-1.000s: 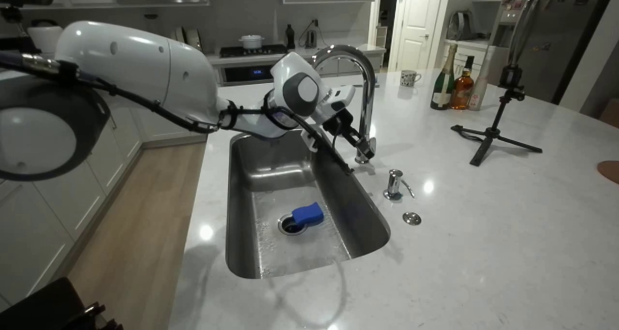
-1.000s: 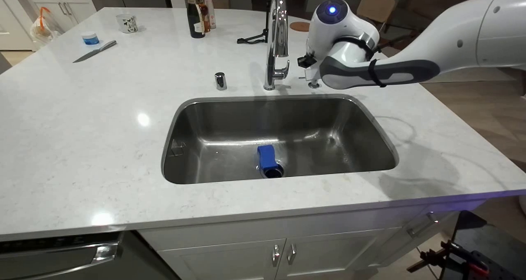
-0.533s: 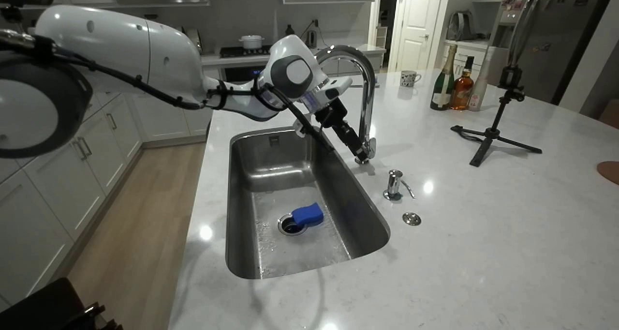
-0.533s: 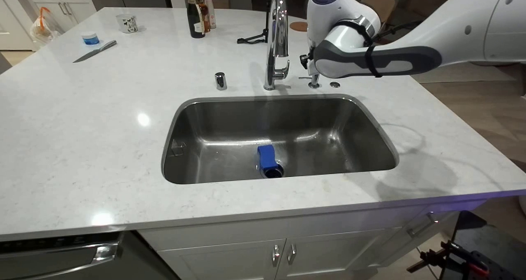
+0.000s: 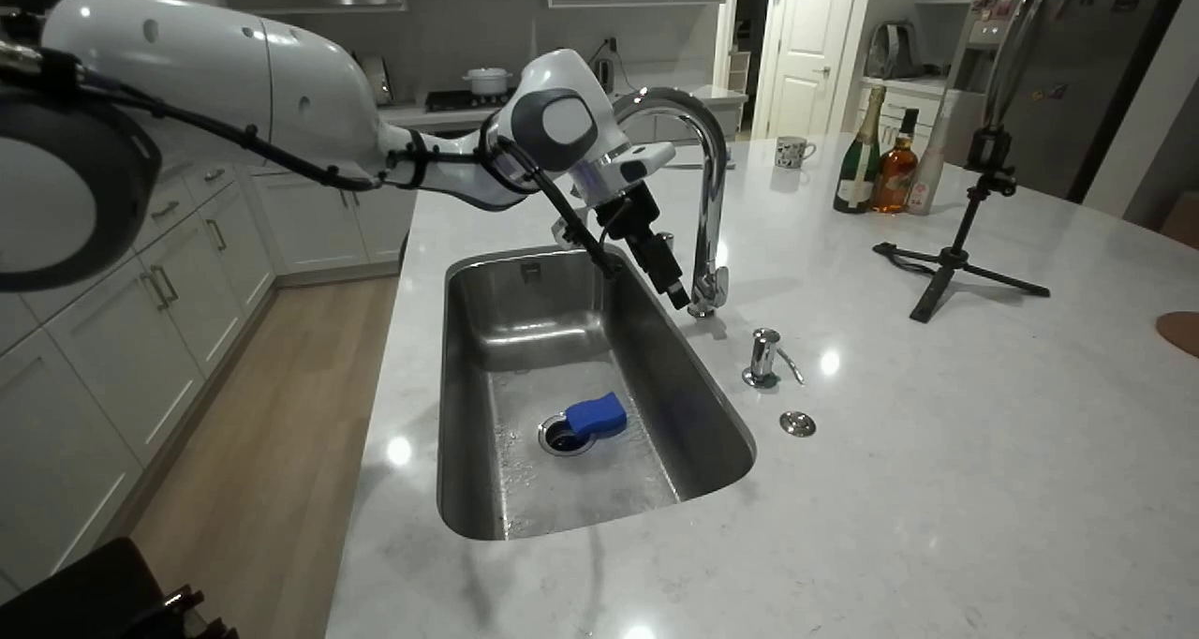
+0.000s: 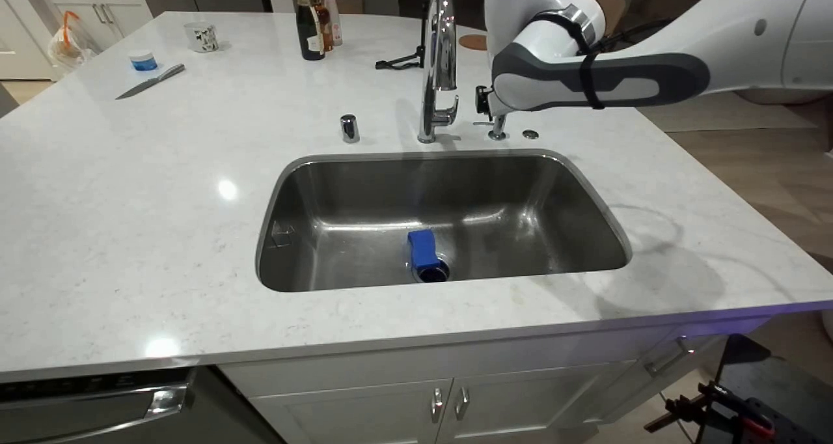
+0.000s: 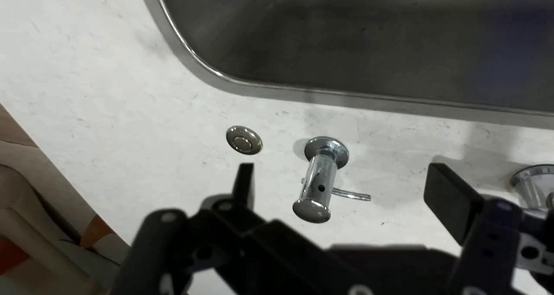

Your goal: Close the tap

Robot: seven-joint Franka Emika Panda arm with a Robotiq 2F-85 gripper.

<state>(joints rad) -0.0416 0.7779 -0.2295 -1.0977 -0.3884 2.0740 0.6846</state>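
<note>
The tap (image 5: pixel 715 180) is a tall chrome gooseneck standing behind the sink in both exterior views. Its small side lever (image 6: pixel 450 112) sticks out sideways and upward at the tap's lower body. In an exterior view my gripper (image 5: pixel 676 294) points down beside the tap's base, over the sink edge. The wrist view shows the gripper (image 7: pixel 344 176) open, its black fingers wide apart with nothing held. Only part of the tap's base (image 7: pixel 530 184) appears there, at the right border beyond the right finger; the spout is out of that view.
A short chrome dispenser (image 7: pixel 320 178) shows in the gap between the fingers, and a flat metal cap (image 7: pixel 243 140) lies beside it. The steel sink (image 6: pixel 390 157) holds a blue sponge (image 5: pixel 597 416). A tripod (image 5: pixel 954 257) and bottles (image 5: pixel 862 166) stand farther back.
The arm has risen in both exterior views. My gripper has drawn away from the tap's lever, which it overlapped a second ago; the tap has not visibly moved.
</note>
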